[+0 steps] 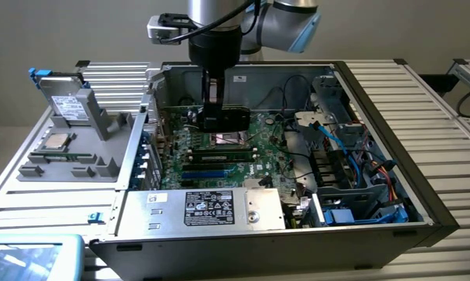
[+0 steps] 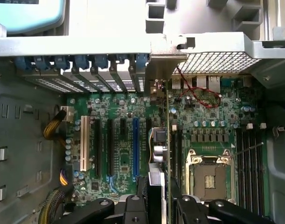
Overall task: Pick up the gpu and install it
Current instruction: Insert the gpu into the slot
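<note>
Exterior view: my gripper (image 1: 218,120), jaws half-closed, grips the gpu (image 1: 237,117) upright over the motherboard (image 1: 219,167) inside the case. Wrist view: the gpu (image 2: 163,70) hangs edge-on near the blue slot (image 2: 135,149). Any tilt could jam its bracket against the rear wall.

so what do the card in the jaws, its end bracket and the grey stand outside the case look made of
Card: circuit board, green at its edge with a matte black face. End bracket: bare metal, going by its silver sheen and folded lip. Stand: probably moulded plastic, uniformly matte grey with blocky ribs, though painted metal can't be ruled out.
</note>
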`<state>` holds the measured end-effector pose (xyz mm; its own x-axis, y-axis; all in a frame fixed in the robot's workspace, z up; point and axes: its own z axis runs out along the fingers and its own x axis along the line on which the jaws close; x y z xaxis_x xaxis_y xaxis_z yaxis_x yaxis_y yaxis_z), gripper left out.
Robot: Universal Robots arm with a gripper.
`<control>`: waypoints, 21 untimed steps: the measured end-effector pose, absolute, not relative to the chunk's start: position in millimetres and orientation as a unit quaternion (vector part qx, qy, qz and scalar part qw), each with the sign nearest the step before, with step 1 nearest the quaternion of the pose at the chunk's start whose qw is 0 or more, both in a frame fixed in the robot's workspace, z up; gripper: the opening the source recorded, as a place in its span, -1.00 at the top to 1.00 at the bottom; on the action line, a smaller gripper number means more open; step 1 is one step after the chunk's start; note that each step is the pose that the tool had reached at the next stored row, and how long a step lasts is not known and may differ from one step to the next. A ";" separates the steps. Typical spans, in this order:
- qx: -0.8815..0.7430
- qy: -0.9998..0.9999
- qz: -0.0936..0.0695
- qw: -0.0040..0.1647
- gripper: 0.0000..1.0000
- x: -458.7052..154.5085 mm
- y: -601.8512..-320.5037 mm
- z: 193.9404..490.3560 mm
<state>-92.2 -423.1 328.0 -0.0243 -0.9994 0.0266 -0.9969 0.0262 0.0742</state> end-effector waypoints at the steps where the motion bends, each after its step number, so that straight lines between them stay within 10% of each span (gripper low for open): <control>1: 0.698 -0.715 -0.018 0.036 0.43 -92.3 -424.7 327.3; 21: 0.697 -0.715 -0.025 0.043 0.43 -92.9 -448.5 290.2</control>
